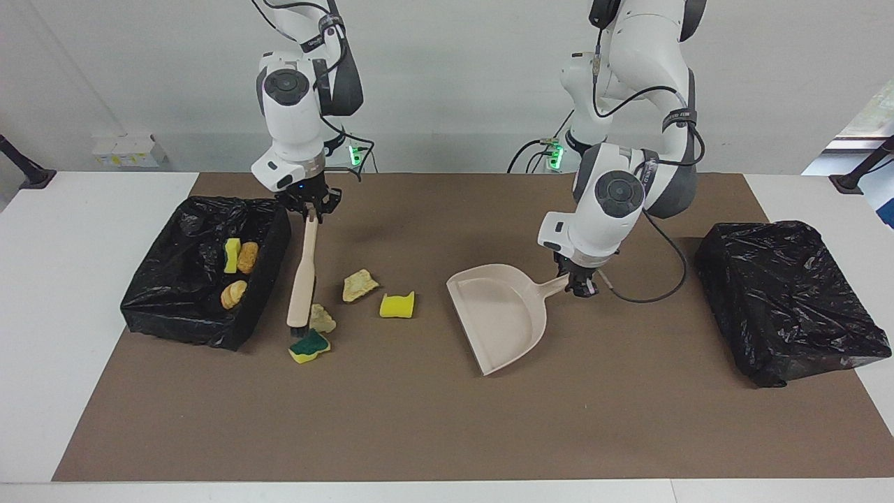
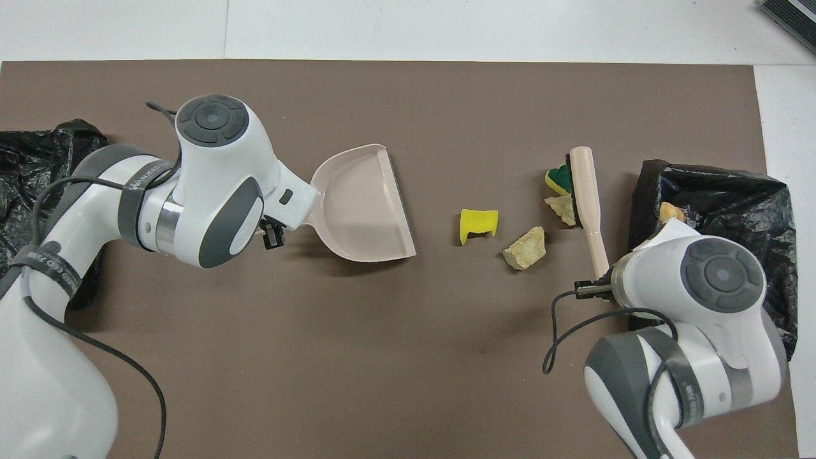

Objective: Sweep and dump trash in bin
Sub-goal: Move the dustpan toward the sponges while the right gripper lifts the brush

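Sweeping scraps toward dustpan [image 1: 504, 316].
My right hand [image 1: 309, 207] is gripping brush [image 1: 304, 279]; left hand [image 1: 581, 283] is gripping dustpan handle; I'm holding bristles in the air above the scraps.

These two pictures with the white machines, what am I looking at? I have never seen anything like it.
Those are two robot arms at a table, photographed at one moment from two cameras: one faces them across the table, one looks down from above their own end. The right gripper is shut on the handle of a brush; the left gripper is shut on the handle of a dustpan resting on the brown mat. Four scraps lie between the two tools: a yellow sponge bit, two beige chunks and a green-and-yellow sponge by the bristles. Three more scraps already sit in the open black-lined bin. A closed black bag lies at the left arm's end.
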Robot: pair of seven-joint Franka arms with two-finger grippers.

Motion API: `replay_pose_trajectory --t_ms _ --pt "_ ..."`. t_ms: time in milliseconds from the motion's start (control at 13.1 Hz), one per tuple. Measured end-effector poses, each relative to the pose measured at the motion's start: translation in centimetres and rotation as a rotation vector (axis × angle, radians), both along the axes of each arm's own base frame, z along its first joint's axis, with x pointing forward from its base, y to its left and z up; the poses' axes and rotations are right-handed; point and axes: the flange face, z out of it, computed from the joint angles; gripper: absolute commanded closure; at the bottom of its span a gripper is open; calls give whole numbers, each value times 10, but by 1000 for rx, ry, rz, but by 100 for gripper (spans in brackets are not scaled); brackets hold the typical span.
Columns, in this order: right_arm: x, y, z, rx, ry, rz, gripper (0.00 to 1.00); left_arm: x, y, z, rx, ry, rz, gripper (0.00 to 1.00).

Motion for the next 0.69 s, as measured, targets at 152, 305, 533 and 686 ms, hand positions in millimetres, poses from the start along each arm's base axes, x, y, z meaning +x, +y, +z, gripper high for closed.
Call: replay_pose_trajectory --t_ms 152,305,533,686 --pt "23 -18 0 -68 -14 23 100 -19 -34 2 55 -7 -69 100" --pt "40 -37 -12 -120 3 47 100 -37 -58 3 103 -7 -72 100" --pt "57 -40 -45 -134 42 75 100 -65 -92 9 184 -36 -80 100" --pt "56 -37 -57 -132 67 84 100 -70 -98 9 192 -39 -74 100"
